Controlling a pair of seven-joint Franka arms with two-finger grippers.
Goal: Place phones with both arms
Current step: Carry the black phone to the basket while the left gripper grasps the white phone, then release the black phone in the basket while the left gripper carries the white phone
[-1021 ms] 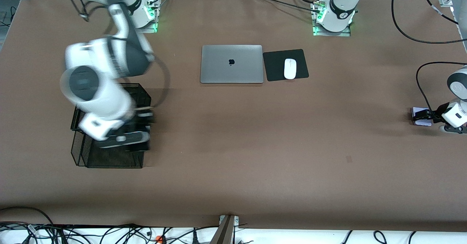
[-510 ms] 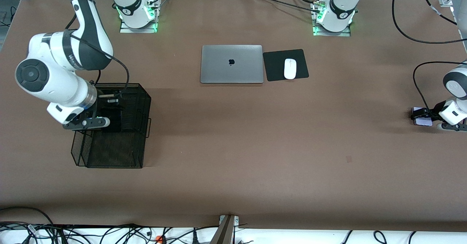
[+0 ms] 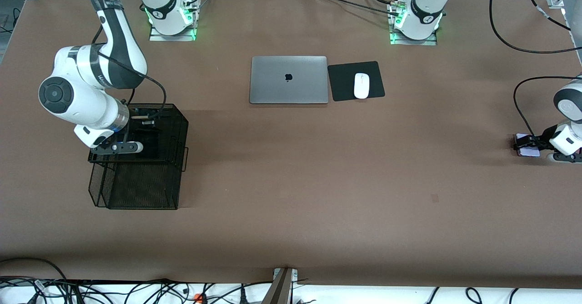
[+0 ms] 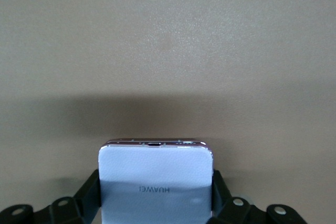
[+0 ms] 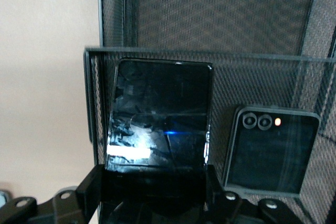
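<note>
Two claws, both gripping. Left claw (image 3: 529, 149) low at the bench (image 3: 318, 181) edge, fingers (image 4: 86, 195) pinching the white phone (image 4: 156, 182). Right claw (image 5: 152, 192) inside the mesh tray (image 3: 175, 127), clamped on a black phone (image 5: 157, 119); second black phone (image 5: 270, 150) lies just beside it in the tray.

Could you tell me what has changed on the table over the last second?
The right gripper, shut on a black phone, swung in over the mesh basket and now holds it above the upper tier, beside another black phone. The left gripper closed onto the white phone at its end of the table. The laptop and mouse stayed put.
</note>
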